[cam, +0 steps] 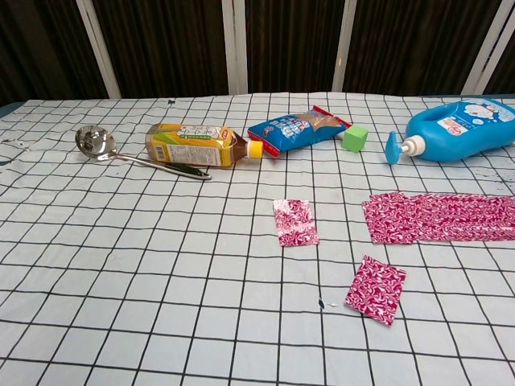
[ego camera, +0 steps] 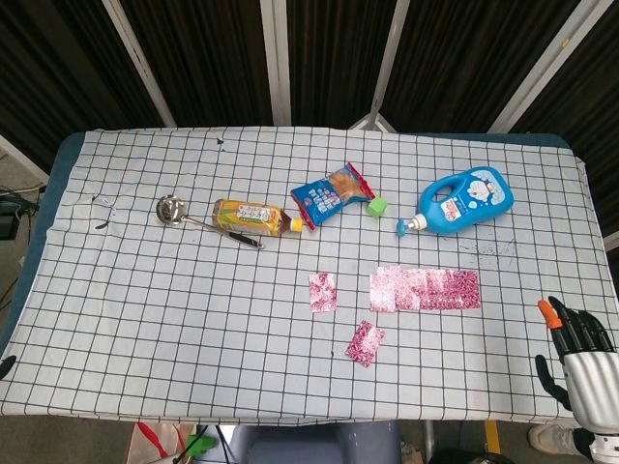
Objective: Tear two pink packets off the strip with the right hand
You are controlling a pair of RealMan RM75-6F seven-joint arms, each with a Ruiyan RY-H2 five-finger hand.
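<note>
Two pink packets [ego camera: 323, 291] [ego camera: 365, 342] lie loose on the checked cloth [ego camera: 145, 309], apart from the strip [ego camera: 426, 288] — by my count the tearing looks done. My right hand [ego camera: 580, 353] hangs off the table's right edge, holding nothing, fingers extended rather than curled. I can't see my left hand in either view. The risk from here: if I swing that arm in across the table edge, it could catch the cloth and drag strip and packets together — or knock the blue bottle [ego camera: 464, 201] just behind the strip
</note>
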